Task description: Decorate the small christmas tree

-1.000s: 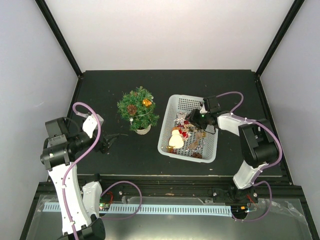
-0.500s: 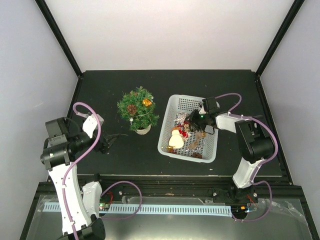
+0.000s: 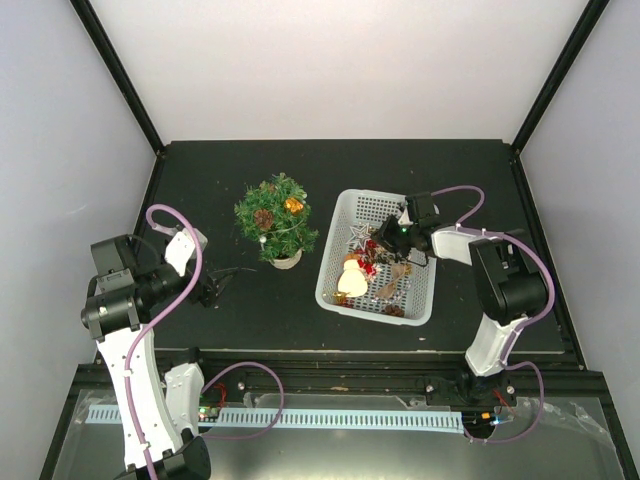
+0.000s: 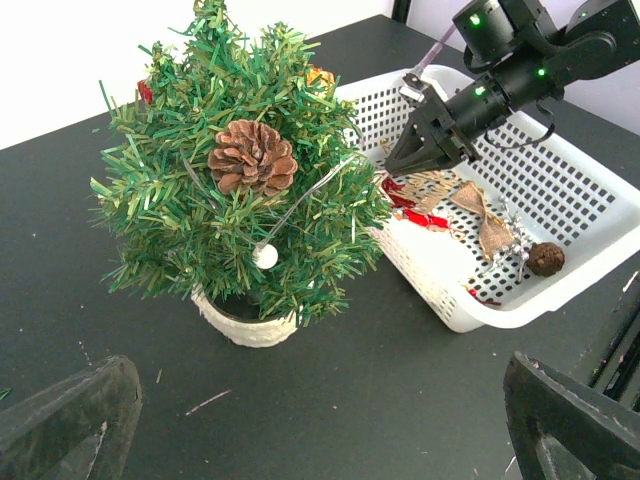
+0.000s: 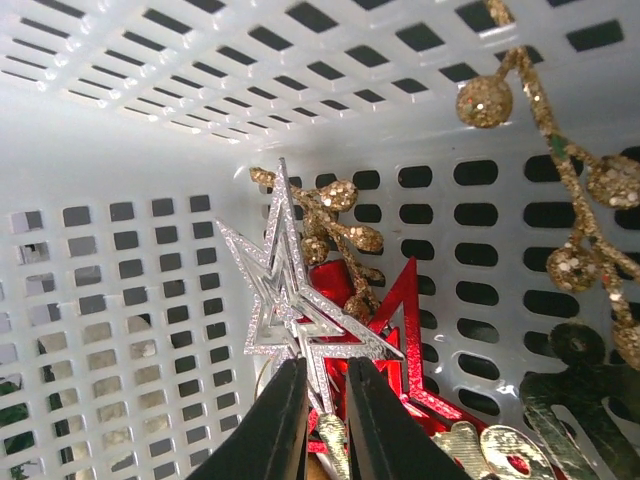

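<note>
Inside the white basket [image 3: 332,250] the right claw [image 5: 325,378] is closing around a silver star [image 5: 290,300] meant for the small christmas tree [image 3: 275,218] standing left of that basket, while the left claw [image 3: 217,285] idles, spread wide.

Black-and-white arms [image 3: 125,330], lilac cables [image 3: 197,268], green lights [image 4: 471,19], dark claw fingers [image 5: 275,420]

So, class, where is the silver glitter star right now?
In the top view the silver star lies in the white basket, right of the small christmas tree; the right wrist view shows its lower point between the fingers of the right gripper.
</note>
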`<state>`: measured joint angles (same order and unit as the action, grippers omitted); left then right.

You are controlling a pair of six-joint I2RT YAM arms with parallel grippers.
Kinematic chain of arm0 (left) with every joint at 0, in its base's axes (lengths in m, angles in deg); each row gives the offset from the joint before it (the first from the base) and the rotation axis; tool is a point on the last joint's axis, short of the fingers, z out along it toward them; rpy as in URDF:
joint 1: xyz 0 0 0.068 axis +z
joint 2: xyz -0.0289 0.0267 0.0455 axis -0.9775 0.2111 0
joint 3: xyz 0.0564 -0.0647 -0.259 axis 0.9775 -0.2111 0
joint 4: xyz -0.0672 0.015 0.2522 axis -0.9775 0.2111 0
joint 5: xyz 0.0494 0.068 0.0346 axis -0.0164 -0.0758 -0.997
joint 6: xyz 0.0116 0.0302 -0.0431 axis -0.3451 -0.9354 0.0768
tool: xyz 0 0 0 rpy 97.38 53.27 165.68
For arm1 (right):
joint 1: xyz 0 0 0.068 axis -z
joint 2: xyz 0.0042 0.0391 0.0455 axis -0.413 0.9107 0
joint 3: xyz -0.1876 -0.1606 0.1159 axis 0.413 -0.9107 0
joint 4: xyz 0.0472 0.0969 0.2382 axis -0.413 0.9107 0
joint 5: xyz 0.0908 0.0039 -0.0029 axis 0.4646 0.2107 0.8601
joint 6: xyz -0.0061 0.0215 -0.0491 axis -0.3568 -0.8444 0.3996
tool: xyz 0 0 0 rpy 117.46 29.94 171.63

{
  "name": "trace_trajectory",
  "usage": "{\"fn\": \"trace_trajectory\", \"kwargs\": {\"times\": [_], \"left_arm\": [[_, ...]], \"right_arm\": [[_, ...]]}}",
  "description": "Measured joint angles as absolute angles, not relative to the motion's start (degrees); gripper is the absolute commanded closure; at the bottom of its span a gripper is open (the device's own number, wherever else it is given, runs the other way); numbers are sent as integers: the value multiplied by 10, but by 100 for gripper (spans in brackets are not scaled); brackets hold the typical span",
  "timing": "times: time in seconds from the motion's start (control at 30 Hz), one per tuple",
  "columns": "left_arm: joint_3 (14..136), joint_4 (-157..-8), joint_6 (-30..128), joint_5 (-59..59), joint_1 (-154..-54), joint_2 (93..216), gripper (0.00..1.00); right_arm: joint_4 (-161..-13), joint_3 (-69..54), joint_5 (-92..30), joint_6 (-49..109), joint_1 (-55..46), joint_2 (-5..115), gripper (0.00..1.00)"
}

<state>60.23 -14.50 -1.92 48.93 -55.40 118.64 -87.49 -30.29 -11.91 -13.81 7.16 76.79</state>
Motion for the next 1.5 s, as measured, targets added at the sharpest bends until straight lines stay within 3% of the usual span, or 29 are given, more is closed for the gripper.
{"fn": "trace_trajectory", "kwargs": {"times": [0.17, 0.5, 0.87, 1.1, 1.5], "left_arm": [[602, -145, -19, 488, -554, 1186, 1], [594, -146, -26, 485, -554, 1185, 1], [590, -146, -31, 485, -554, 1186, 1], [589, -146, -36, 484, -554, 1186, 1], [579, -145, -49, 481, -554, 1185, 1]], "right_arm": [[-883, -303, -111, -143, 72, 778, 89], [-853, -293, -130, -125, 72, 783, 69], [-824, -285, -146, -111, 72, 781, 66], [-834, -292, -139, -111, 72, 751, 56], [-789, -262, -169, -84, 72, 710, 57]]}}
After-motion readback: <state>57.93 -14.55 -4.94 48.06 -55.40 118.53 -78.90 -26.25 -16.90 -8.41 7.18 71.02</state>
